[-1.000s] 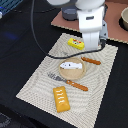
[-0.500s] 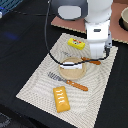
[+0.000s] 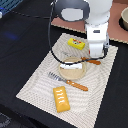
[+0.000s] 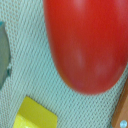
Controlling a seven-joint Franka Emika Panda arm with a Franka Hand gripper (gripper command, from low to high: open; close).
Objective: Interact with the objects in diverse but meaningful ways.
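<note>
Exterior view: white arm (image 3: 95,20) reaching down from top center-right of the frame onto a beige woven placemat (image 3: 40,85) lying on a dark counter (image 3: 20,45). Claw (image 3: 96,54) low over the upper right part of the placemat; fingertips hidden behind the wrist body, so cannot tell whether wide, narrow or gripping anything.

Yellow packet (image 3: 76,43) with red label in upper center of the frame, on the placemat, just left of the claw. White fish (image 3: 73,65) lying across a round tan plate (image 3: 71,73) at frame center, just below-left of the claw. Wooden-handled fork (image 3: 67,81) lower center, tines pointing toward frame left, handle toward right, just below the plate. Second wooden handle (image 3: 92,61) poking out right of the plate, under the claw, partly covered. Orange-brown bread loaf (image 3: 61,98) in lower center, on the placemat, well apart from the claw. Beige pot (image 3: 124,19) at upper right edge, on a reddish mat (image 3: 120,32), cropped.

Wrist view: red tomato (image 4: 85,42) filling most of the frame, very close to the camera, blurred, sitting on the woven placemat (image 4: 35,70). Yellow packet corner (image 4: 32,116) at lower left. Grey fingertip (image 4: 3,50) at left border. Bit of orange-brown handle (image 4: 122,120) at lower right corner. One fingertip visible here.
</note>
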